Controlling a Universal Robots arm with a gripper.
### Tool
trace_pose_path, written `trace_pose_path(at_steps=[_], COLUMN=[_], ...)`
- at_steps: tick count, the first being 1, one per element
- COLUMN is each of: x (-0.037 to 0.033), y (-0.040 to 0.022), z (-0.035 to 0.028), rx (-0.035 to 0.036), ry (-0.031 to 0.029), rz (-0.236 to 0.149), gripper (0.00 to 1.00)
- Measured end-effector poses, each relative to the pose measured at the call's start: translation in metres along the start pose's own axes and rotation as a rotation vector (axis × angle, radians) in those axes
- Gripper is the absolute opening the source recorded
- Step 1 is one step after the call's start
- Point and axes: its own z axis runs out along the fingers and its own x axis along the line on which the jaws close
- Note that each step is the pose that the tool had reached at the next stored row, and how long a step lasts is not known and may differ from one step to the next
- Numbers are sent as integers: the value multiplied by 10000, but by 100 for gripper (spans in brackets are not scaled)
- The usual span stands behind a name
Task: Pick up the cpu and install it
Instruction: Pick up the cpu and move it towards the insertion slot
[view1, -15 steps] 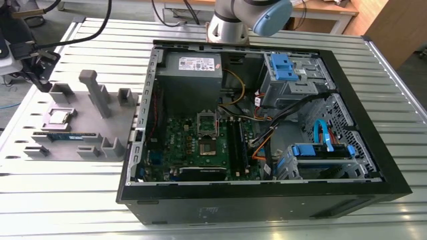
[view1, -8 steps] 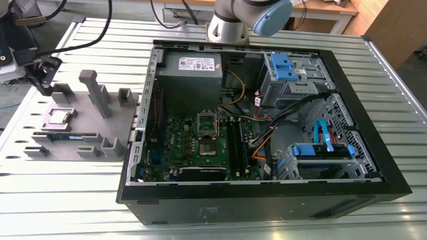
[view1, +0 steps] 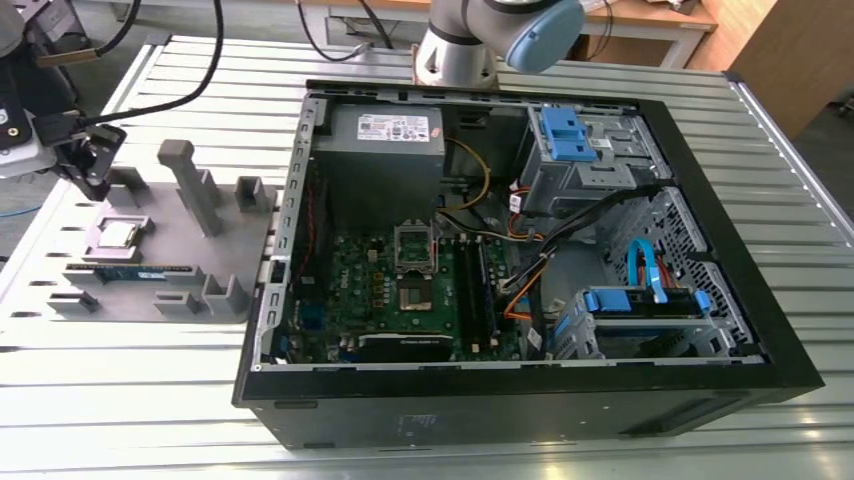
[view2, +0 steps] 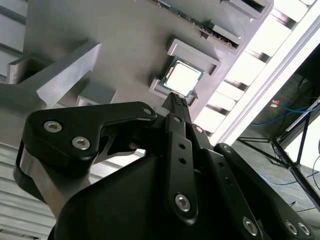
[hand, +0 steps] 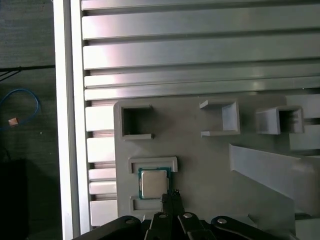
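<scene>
Fingertips (view2: 176, 101) of the gripper (hand: 172, 196) are pressed together with nothing between them, hovering just beside one edge of the cpu (hand: 153, 183). It lies flat in its pocket on the grey plate (view1: 187, 255), at the exterior view's left of the open computer case (view1: 534, 405). I judge this the approach to pick-up; a grasp would call for parted fingers centred over the chip.
</scene>
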Motion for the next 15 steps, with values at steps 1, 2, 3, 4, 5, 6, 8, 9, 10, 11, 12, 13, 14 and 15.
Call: trace_pose_path(at_steps=[1, 2, 3, 4, 5, 6, 8, 9, 10, 11, 12, 13, 14, 15], x=[6, 12, 19, 25, 30, 36, 46, 50, 55, 59, 63, 67, 71, 75], y=[-1, -2, -4, -5, -6, -7, -8, -9, -10, -11, -11, -12, -12, -13], z=[17, 34, 50, 64, 77, 90, 114, 122, 130, 138, 146, 152, 160, 168], rx=[0, 0, 0, 0, 1, 1, 0, 1, 1, 0, -1, -1, 0, -1], ry=[0, 0, 0, 1, 1, 2, 0, 1, 1, 0, -1, -1, 0, 0], rz=[0, -1, -1, 0, -1, 0, -1, -1, -1, 0, -1, -1, -1, -1], gripper=[11, 11, 11, 11, 11, 11, 11, 11, 11, 11, 11, 11, 11, 11])
